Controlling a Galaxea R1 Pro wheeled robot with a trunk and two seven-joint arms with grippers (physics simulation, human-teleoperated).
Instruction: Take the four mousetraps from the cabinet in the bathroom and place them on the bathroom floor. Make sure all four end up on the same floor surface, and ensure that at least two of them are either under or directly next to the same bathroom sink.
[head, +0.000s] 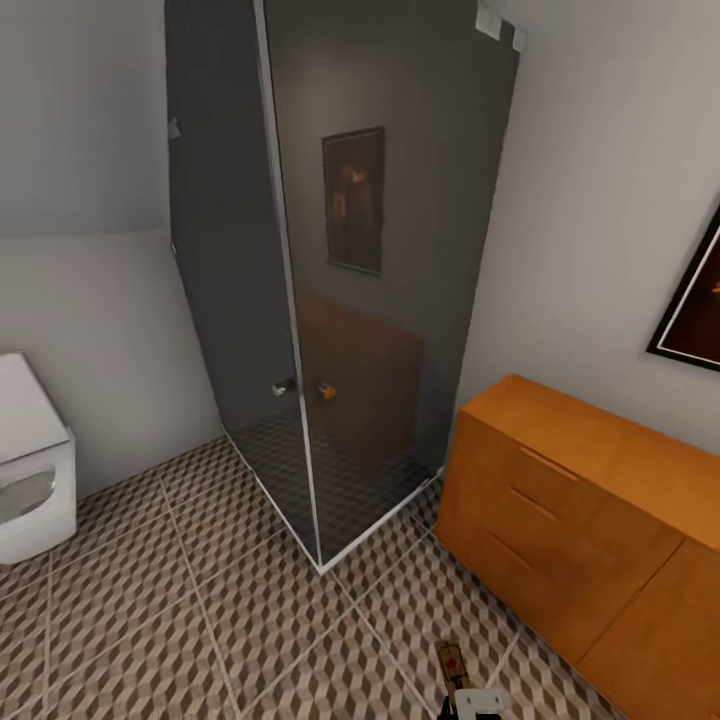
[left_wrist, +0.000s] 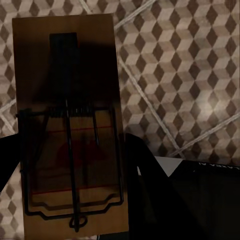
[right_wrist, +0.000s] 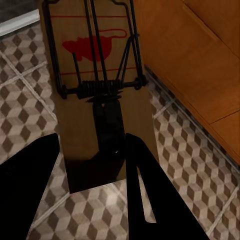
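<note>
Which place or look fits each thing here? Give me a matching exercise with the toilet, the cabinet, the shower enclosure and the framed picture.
Things:
1. toilet
2. cabinet
3. shower enclosure
4. framed picture

Descriptions:
A. dark glass panels, standing in the corner
B. orange-brown wood, at the right against the wall
C. white, at the left edge of the head view
D. hanging on the right wall above the cabinet

Pairs: 1-C, 2-B, 3-A, 4-D
</note>
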